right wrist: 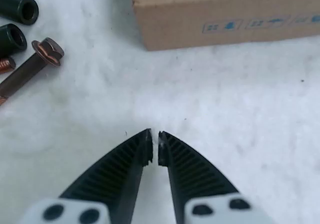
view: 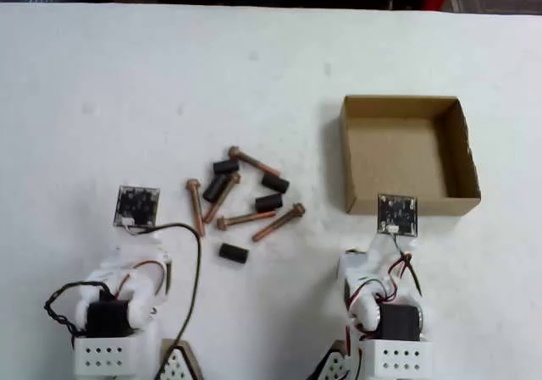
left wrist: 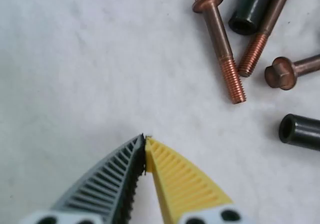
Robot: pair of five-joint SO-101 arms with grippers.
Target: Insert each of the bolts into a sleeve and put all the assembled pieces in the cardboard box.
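Observation:
Several copper bolts and several short black sleeves lie loose and mixed in the middle of the table, and one sleeve lies apart nearer the arms. None of the bolts sits in a sleeve. The open cardboard box stands to their right with nothing inside. My left gripper is shut on nothing and hovers over bare table a short way from one bolt and a sleeve. My right gripper is shut on nothing in front of the box's near wall, with a bolt off to one side.
Both arms sit at the table's near edge, with the left one's black cable looping past the nearest bolt. White table stretches to the left of and behind the parts.

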